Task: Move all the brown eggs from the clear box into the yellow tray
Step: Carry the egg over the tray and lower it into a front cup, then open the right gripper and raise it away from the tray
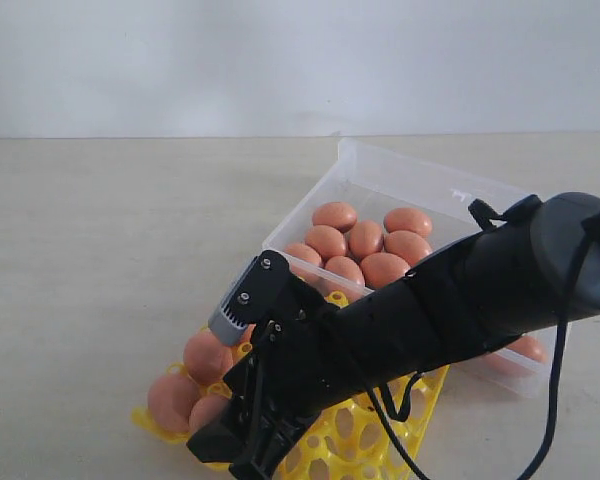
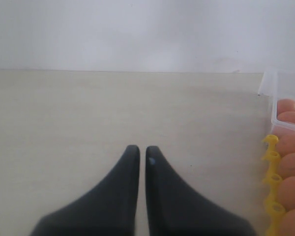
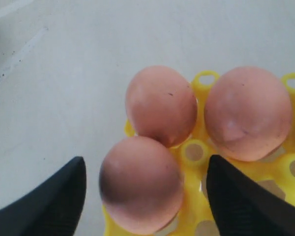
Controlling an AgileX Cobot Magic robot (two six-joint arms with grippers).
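Several brown eggs (image 1: 365, 240) lie in the clear box (image 1: 420, 170) behind the yellow tray (image 1: 350, 440). Several more eggs (image 1: 207, 355) sit in the tray's left cups. My right gripper (image 1: 245, 450) reaches down over the tray's front left corner. In the right wrist view it (image 3: 146, 160) is open, and an egg (image 3: 141, 184) rests in a corner cup between its fingers with a gap on each side. Two eggs (image 3: 161, 105) sit in the cups beyond it. My left gripper (image 2: 139, 148) is shut over bare table, left of the tray's edge (image 2: 271, 162).
The right arm (image 1: 460, 290) stretches across the tray and the box's near wall, hiding most of the tray's cups. Pale tabletop (image 1: 110, 250) spreads to the left. A white wall stands behind the table.
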